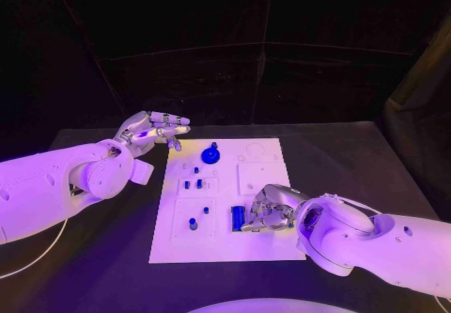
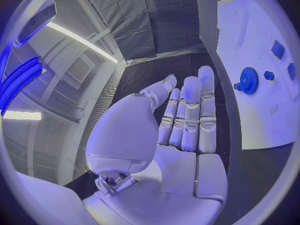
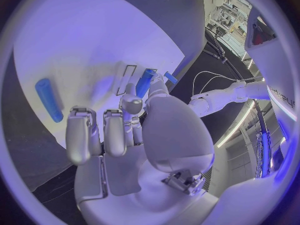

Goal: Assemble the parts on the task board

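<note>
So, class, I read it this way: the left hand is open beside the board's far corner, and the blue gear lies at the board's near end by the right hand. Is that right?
Not quite. The head view shows the blue gear at the far end of the task board, close to the left hand. That hand is indeed open, holding nothing. The right hand is at the near end, by a blue cylinder.

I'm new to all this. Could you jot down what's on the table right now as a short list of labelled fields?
Surface: black table
Board: white rectangular task board, lying flat mid-table
Largest part: blue toothed gear near the board's far end
Other parts: small blue pegs mid-board; blue cylinder at the right hand
Left hand: open, off the board's far left corner
Right hand: over the board's near right side, fingers curled; grip unclear
</note>
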`<move>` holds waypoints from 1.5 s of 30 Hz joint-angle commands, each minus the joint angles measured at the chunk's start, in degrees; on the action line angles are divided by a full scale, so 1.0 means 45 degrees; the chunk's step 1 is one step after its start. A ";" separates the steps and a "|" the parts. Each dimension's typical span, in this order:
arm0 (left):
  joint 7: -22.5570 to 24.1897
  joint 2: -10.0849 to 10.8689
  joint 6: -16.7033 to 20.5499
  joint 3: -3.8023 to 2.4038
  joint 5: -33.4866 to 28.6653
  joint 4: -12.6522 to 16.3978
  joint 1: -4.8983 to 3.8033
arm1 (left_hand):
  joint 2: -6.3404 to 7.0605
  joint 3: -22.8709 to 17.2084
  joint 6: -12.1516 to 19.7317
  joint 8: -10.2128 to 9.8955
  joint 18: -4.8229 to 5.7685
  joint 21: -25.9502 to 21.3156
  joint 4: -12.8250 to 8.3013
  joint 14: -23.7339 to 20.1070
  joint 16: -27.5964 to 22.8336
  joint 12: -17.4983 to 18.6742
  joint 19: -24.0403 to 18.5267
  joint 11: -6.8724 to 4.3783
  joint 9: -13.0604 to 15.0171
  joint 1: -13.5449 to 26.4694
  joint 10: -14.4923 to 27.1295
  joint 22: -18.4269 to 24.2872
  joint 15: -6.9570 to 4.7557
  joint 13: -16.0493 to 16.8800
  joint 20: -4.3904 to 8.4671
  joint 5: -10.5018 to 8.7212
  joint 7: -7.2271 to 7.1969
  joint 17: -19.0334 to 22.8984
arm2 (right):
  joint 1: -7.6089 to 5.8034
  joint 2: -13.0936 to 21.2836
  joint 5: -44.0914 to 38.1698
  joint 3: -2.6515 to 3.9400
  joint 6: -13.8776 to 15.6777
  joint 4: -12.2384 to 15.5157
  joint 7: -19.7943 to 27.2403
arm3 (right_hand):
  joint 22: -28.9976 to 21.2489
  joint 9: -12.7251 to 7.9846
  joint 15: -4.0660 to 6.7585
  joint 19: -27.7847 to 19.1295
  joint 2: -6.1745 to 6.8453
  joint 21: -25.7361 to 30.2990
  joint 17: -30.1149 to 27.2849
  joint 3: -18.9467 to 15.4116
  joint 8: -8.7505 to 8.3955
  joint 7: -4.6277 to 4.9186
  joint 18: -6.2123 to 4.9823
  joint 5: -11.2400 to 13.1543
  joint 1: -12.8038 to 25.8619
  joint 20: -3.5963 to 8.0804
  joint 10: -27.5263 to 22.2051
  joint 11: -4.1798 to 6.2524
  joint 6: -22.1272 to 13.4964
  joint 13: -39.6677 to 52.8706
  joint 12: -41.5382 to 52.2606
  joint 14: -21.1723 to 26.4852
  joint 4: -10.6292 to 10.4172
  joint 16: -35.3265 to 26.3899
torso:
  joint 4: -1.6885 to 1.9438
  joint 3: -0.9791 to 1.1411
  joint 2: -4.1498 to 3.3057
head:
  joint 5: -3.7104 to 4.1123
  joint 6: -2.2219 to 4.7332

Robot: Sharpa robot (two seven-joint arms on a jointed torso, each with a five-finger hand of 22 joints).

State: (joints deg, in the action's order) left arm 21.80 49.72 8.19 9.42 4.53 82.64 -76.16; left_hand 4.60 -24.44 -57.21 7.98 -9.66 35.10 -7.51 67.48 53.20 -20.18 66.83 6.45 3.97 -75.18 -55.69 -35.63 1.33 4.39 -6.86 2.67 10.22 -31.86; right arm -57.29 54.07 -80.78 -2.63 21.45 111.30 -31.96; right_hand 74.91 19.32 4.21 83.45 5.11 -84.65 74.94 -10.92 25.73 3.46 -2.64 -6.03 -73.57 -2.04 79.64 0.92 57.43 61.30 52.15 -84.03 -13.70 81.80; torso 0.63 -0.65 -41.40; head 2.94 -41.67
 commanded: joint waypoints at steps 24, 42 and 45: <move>0.0055 -0.0064 -0.0162 0.0108 -0.0041 -0.0036 -0.0011 | -0.0109 0.0084 -0.0090 0.0048 -0.0178 -0.0070 -0.0037 -0.0131 0.0067 -0.0095 -0.0082 -0.0001 -0.0011 -0.0008 -0.0030 0.0032 0.0002 -0.0028 0.0003 0.0029 -0.0018 0.0046 | -0.0358 0.3549 -0.1250 0.0003 -0.1493 0.0765 0.1149 | 0.1022 -0.0838 -0.0215 -0.0278 -0.1202 0.0291 -0.0266 -0.0461 -0.1497 0.0342 -0.0017 -0.1033 -0.0351 -0.0303 -0.0318 -0.0306 -0.0172 -0.0779 -0.1335 -0.0641 -0.0278 -0.0343 | -0.0181 0.0058 0.0049 | 0.0409 0.0137; 0.0058 -0.0079 -0.0188 0.0164 -0.0041 -0.0066 -0.0006 | -0.0111 0.0088 -0.0092 0.0050 -0.0178 -0.0074 -0.0040 -0.0135 0.0069 -0.0099 -0.0083 -0.0001 -0.0011 -0.0009 -0.0026 0.0035 0.0002 -0.0031 0.0003 0.0029 -0.0018 0.0053 | -0.0341 0.2853 -0.2857 -0.0003 -0.2143 0.0145 0.0125 | 0.1225 -0.0643 -0.0076 -0.0120 -0.1190 0.0169 -0.0083 -0.0830 -0.1386 0.0144 0.0033 -0.0713 -0.0099 -0.0167 -0.0077 -0.0141 0.0426 -0.0533 -0.1088 -0.0688 -0.0568 -0.0243 | -0.0167 0.0037 0.0046 | 0.0399 0.0080; 0.0057 -0.0082 -0.0195 0.0167 -0.0041 -0.0064 -0.0004 | -0.0117 0.0097 -0.0102 0.0058 -0.0177 -0.0078 -0.0033 -0.0140 0.0073 -0.0105 -0.0085 0.0000 -0.0009 0.0002 -0.0022 0.0039 0.0004 -0.0034 0.0002 0.0029 -0.0020 0.0062 | -0.0334 0.2650 -0.2896 -0.0004 -0.2106 0.0043 0.0113 | 0.1211 -0.0612 -0.0067 -0.0133 -0.1199 0.0181 -0.0107 -0.0848 -0.1416 0.0143 0.0029 -0.0877 -0.0175 -0.0152 -0.0090 -0.0137 0.0410 -0.0552 -0.1142 -0.0681 -0.0540 -0.0263 | -0.0150 0.0041 0.0032 | 0.0385 0.0080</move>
State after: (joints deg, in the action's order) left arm 21.72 49.43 7.99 10.20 4.52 82.31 -76.13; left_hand 4.60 -24.27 -57.21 7.98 -9.66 35.10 -7.67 67.06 53.20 -20.46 66.83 6.45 3.97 -75.18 -55.70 -35.53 1.33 4.31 -6.86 2.67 10.22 -31.67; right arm -58.77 66.33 -91.49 -2.64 12.75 111.61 -30.39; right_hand 74.90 16.49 3.49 82.65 0.19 -83.54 74.49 -14.35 19.30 4.13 -2.65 -9.81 -73.97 -2.87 79.03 0.31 58.93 58.87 47.05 -83.92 -16.20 80.45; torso -0.10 -0.46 -41.23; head 4.73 -41.28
